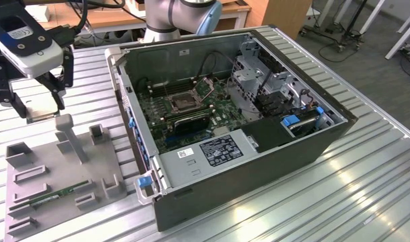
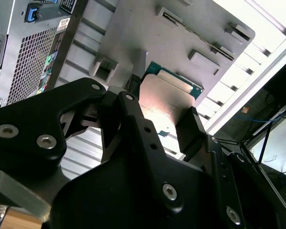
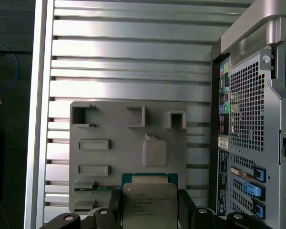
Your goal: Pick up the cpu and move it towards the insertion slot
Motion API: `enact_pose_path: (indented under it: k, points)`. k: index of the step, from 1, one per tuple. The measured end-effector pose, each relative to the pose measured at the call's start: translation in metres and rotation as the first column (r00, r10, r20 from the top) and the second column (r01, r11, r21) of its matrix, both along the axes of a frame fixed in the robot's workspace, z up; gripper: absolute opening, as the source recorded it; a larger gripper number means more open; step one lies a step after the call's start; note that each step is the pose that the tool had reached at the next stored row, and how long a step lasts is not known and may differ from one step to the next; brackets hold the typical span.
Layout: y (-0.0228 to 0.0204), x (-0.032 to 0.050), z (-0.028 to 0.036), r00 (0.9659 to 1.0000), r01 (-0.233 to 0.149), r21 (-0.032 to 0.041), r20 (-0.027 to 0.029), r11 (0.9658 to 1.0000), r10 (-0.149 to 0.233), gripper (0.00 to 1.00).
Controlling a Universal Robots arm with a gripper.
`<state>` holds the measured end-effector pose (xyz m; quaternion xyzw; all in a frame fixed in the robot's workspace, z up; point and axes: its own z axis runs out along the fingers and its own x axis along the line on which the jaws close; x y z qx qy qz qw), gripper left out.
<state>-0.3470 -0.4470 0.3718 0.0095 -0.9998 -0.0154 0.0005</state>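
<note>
The gripper (image 3: 150, 202) has its jaws closed partway onto the cpu (image 3: 149, 205), one black finger (image 2: 193, 125) on each opposite edge, silvery top facing the first wrist view. There's faint print on that lid, but it's too small to read. The green rim of the chip shows in both wrist views. The gripper points straight down over the grey tray (image 1: 37, 166) at the exterior view's left, with a memory stick (image 1: 60, 193) lying in the tray's near part. The insertion slot (image 1: 184, 101) sits inside the open computer case (image 1: 258, 166), well apart from the chip. The white label (image 1: 220, 149) on the case's metal box isn't legible either.
</note>
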Motion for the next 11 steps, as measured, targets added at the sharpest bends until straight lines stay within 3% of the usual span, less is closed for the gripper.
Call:
enact_pose_path:
  k: [11]
  points:
    - [0.0000, 0.0000, 0.0065, 1.0000, 0.000, 0.0000, 0.0000, 1.0000, 0.000, 0.55]
